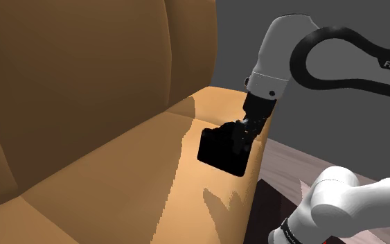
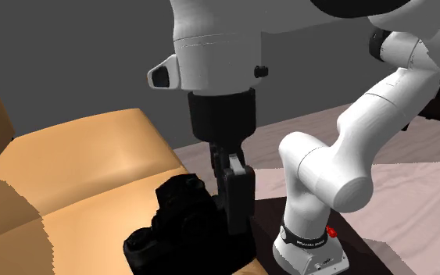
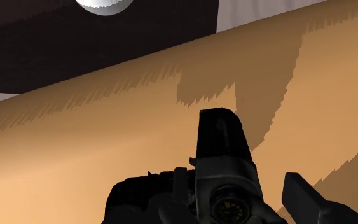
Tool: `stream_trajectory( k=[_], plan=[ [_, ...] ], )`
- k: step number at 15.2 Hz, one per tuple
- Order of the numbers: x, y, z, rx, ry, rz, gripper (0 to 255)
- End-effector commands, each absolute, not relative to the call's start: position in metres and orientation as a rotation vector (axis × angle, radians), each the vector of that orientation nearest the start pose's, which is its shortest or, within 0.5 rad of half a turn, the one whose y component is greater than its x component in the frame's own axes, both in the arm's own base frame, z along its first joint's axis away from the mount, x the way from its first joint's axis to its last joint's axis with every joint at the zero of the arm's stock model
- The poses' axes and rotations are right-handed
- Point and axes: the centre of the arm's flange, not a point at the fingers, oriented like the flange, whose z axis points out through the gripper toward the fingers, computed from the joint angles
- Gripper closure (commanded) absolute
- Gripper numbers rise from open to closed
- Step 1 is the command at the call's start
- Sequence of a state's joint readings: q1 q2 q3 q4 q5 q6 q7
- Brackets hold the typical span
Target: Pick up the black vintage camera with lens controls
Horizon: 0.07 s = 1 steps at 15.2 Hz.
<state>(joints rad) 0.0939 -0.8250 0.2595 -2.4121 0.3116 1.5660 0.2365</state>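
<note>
Heads up, your gripper (image 1: 247, 133) has its fingers spread around the black camera (image 1: 221, 151), one finger (image 3: 308, 200) just off its side, nothing gripped. The camera sits at the front edge of the tan sofa cushion (image 1: 117, 180). The arm (image 1: 366, 55) lettering reads "FRAN", cut off.

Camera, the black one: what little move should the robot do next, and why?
Probably centre the open fingers on the camera and close them slowly before any lift. The gripper is right against the black camera, which is by the front edge of the tan sofa seat, so a sideways nudge might push it off. There is no hold yet, so go gently.
</note>
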Motion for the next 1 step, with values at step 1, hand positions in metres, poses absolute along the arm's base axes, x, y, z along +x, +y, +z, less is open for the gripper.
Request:
stream_trajectory(
  k=[1],
  plan=[
    [0.2676, 0.1558, 0.5689, -3.031, -0.042, 0.099, 255]
  ],
)
